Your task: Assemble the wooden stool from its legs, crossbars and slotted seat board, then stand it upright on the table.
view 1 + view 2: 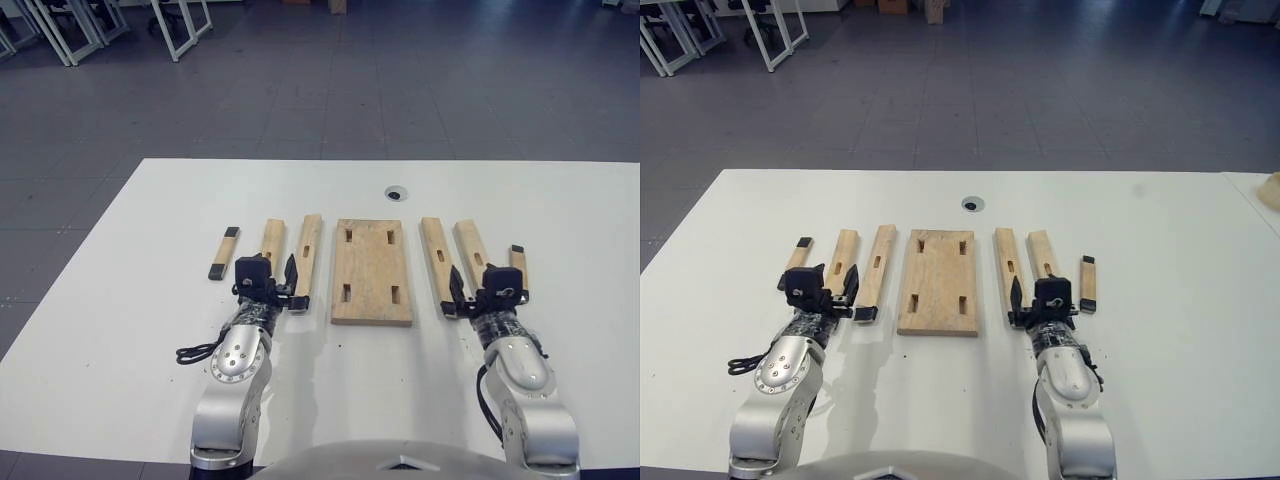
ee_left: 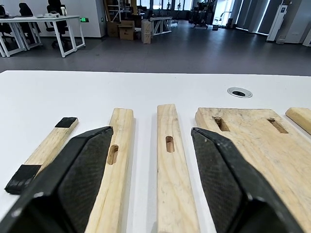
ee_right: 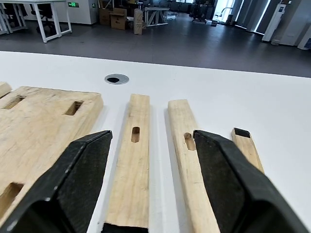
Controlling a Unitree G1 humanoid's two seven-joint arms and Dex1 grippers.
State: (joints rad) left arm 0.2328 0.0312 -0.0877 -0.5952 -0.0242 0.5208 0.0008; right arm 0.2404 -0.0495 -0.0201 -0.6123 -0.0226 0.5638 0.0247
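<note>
White counter (image 1: 120,300), flat lay. Slotted seat board (image 1: 371,270) at centre, four slots facing up. Left pair of legs (image 1: 309,245) and right pair of legs (image 1: 434,245) flank it, parallel. Black-tipped left crossbar (image 1: 223,252) and right crossbar (image 1: 517,260) lie outermost. Left gripper (image 2: 150,160), fingers spread, sits at the left pair's near ends. Right gripper (image 3: 150,165), fingers spread, sits at the right pair's.

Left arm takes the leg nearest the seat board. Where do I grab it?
Likely its near half, before the slot: the leg lies flat with gaps to the seat board and outer leg, so lower the open left gripper across its width.
</note>
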